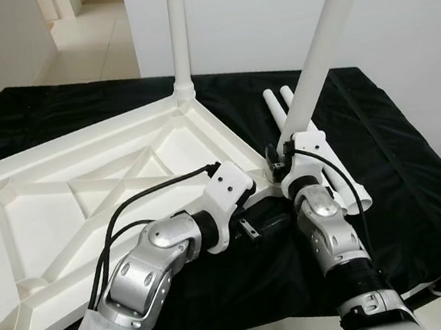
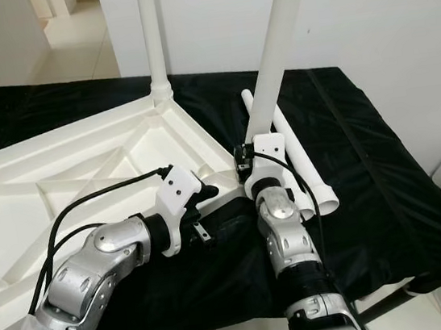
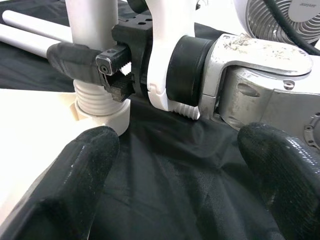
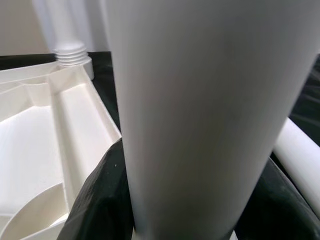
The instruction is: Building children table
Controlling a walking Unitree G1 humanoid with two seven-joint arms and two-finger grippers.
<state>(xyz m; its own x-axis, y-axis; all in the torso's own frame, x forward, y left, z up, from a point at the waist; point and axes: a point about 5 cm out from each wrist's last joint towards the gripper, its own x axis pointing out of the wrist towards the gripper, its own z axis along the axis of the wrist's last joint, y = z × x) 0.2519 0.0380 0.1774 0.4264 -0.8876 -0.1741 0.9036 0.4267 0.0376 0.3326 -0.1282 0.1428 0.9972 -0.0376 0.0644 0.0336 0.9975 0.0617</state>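
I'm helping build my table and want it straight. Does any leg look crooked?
Yes. The leg held by the right gripper leans at the near corner socket of the upside-down tabletop, threads still showing. The far-corner leg stands straight. Two spare legs lie on the black cloth.

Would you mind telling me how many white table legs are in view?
4: one upright in the tabletop's far corner, one in the right end effector, two lying on the black cloth.

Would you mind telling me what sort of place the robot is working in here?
Probably a room in a home: white walls, a tiled hallway floor beyond, and a fan nearby. A black cloth-covered table serves as workbench for the upturned white children's tabletop.
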